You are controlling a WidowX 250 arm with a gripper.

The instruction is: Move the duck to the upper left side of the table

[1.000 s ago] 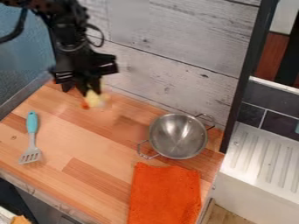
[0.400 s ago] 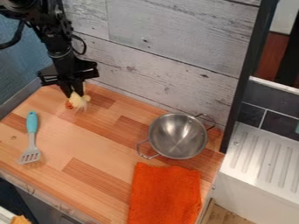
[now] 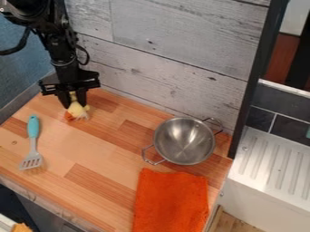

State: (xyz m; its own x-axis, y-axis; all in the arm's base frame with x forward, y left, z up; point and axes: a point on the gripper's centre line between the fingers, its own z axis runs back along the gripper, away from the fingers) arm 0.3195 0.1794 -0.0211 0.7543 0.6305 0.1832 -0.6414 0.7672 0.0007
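Observation:
At the table's upper left, in the corner by the walls, the black gripper (image 3: 74,105) hangs low with its two fingers spread apart. Between and just below the fingertips is the yellow duck (image 3: 77,109), its orange part toward the lower left. The duck appears to rest on the wooden table (image 3: 100,149); whether a finger still touches it I cannot tell.
A spatula with a turquoise handle (image 3: 33,127) lies at the left. Right of centre stands a metal colander (image 3: 185,141), with an orange cloth (image 3: 171,201) below it. Walls border the left and back.
The gripper and duck have moved left from one second ago. Since the later earlier frame, the fingers have opened around the duck, which sits slightly lower in the view.

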